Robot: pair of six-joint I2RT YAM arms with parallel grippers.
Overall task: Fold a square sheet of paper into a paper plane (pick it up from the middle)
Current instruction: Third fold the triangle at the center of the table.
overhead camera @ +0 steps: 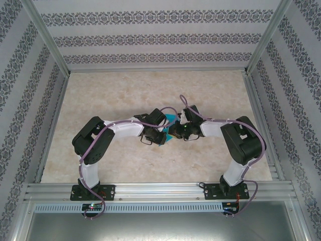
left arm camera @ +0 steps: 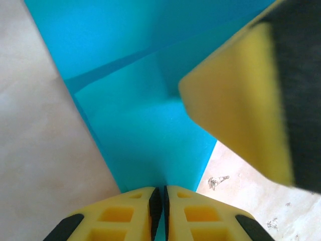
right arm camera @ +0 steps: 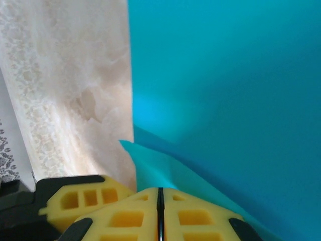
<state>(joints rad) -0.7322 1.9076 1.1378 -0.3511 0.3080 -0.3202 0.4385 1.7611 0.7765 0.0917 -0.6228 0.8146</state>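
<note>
The two arms crowd together at the middle of the worktop (overhead camera: pixel 125 95), and that closeness is the first worry. One yellow finger (left arm camera: pixel 235 110) of the right gripper (right arm camera: pixel 160 195) hangs right over the paper beside the left gripper (left arm camera: pixel 160 196). A small misjudged swing could knock the two together or crumple the fold between them.

The paper sheet (left arm camera: pixel 140 135) is thin, and both grippers are clamped on it. If they draw apart it could tear. If they push toward each other it will likely buckle and take a crease where none is wanted. A slip at either pinch would let the folded flap spring open and the edges drift out of line, which I'd guess would spoil the plane's symmetry.

Seen from the left wrist, the sheet runs straight out from between the closed fingertips. It is gripped at a narrow end and widens away, with a diagonal crease and an overlapped layer across it. Seen from the right wrist, the fingertips are pressed together with a teal flap running down into them, so it looks pinched there as well. The rest of the sheet rises broad to the right. From above, a small patch of the sheet (overhead camera: pixel 172 119) peeps out between the two wrists. It seems lifted off the surface, though I can't be sure.
</note>
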